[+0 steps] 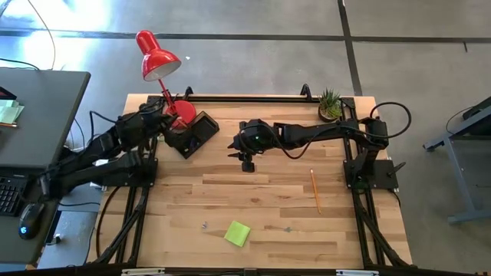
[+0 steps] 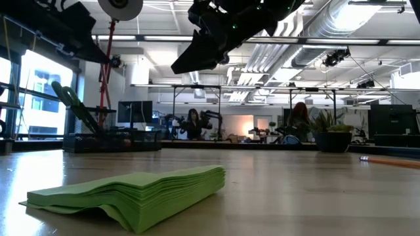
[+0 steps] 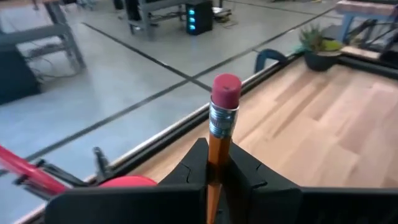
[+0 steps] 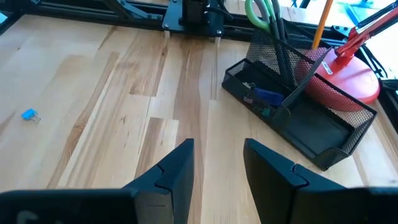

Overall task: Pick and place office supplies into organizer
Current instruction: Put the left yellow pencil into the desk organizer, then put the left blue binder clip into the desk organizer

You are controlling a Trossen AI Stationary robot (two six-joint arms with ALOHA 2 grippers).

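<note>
Left tool (image 3: 214, 180) closed on an orange pencil (image 3: 217, 146), pink eraser up, over the black mesh organizer (image 4: 298, 109) at the surface's far-left, beside the red lamp (image 1: 157, 57). Right tool (image 4: 217, 171) hangs mid-surface, fingers apart, holding nothing. Its wrist view shows green scissors (image 4: 264, 12) standing in the organizer. Sticky-note pad (image 1: 237, 233) and second pencil (image 1: 314, 190) lie loose.

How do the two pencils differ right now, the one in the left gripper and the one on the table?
The held pencil stands upright, eraser up, clamped in the shut left gripper by the organizer; the loose pencil lies flat on the table, untouched, on the right arm's side. Both are orange.
</note>
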